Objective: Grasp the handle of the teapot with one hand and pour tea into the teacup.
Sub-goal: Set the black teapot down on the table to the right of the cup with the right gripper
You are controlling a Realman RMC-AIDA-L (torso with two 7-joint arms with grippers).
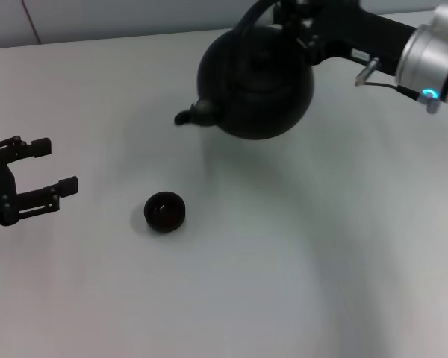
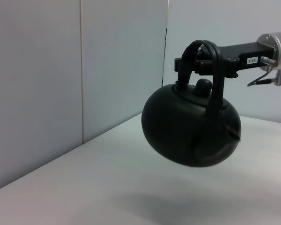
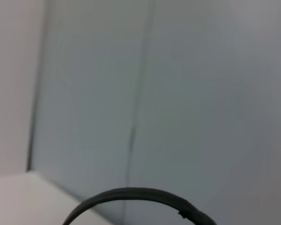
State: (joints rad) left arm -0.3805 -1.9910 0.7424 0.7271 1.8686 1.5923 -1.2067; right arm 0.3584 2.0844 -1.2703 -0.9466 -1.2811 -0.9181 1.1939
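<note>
The black teapot (image 1: 257, 82) hangs in the air above the table's far middle, tipped so its short spout (image 1: 193, 115) points to the left and slightly down. My right gripper (image 1: 293, 15) is shut on the arched handle (image 1: 248, 21) at its top. The left wrist view shows the same from the side: the right gripper (image 2: 200, 64) clamps the handle (image 2: 215, 75) above the teapot (image 2: 192, 126) and its knobbed lid (image 2: 203, 86). In the right wrist view only the handle (image 3: 131, 194) shows. The small teacup (image 1: 165, 211) stands upright on the table, nearer to me than the spout and apart from it. My left gripper (image 1: 54, 165) is open at the left.
The white table (image 1: 299, 268) runs to a pale wall (image 2: 61, 70) at the back. The teapot casts a shadow on the table beneath it. Nothing else stands on the surface.
</note>
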